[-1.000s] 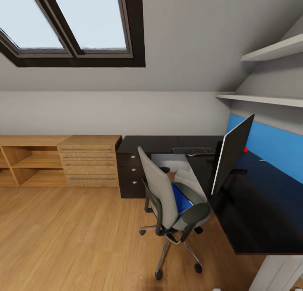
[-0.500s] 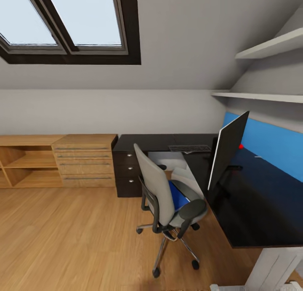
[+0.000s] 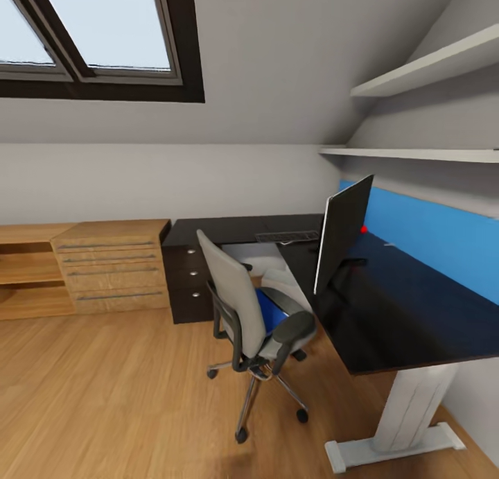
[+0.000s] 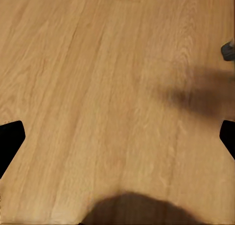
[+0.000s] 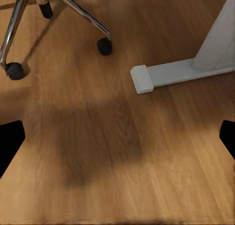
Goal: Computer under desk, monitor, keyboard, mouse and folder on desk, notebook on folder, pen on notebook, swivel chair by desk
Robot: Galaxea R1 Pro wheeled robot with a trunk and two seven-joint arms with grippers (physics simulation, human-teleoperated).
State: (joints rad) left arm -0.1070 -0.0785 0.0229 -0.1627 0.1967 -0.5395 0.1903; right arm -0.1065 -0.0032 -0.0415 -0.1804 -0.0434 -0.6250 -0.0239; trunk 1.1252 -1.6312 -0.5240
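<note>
Folder (image 3: 272, 311): bright blue, flat on the seat of the swivel chair; any label on it is too small to make out.
Swivel chair (image 3: 239, 306): grey, tall back, black armrests, chrome star base on casters, standing in the inner corner of the desk, close to its front edge but apart from it.
Desk (image 3: 388, 319): long, black, L-shaped; its near end stops at a square edge over a white leg (image 3: 409, 410).
Monitor (image 3: 341, 233): wide, seen nearly edge-on, upright on the desk.
Keyboard (image 3: 287, 236): slim and black, on the far wing of the desk, beyond the monitor.
Drawer unit (image 3: 188, 285): dark, silver knobs, under the far wing, beside a light wood cabinet (image 3: 114, 265).
Right gripper (image 5: 117, 142): fingers spread wide, nothing between them, aimed down at the wood floor (image 5: 117, 186); ahead of it lie the desk's white foot (image 5: 166, 73) and two chair casters (image 5: 104, 46).
Left gripper (image 4: 117, 142): fingers wide apart, empty, over bare floor boards.
Open room: broad bare floor lies under both grippers and left of the chair.
Writing: none is legible.
</note>
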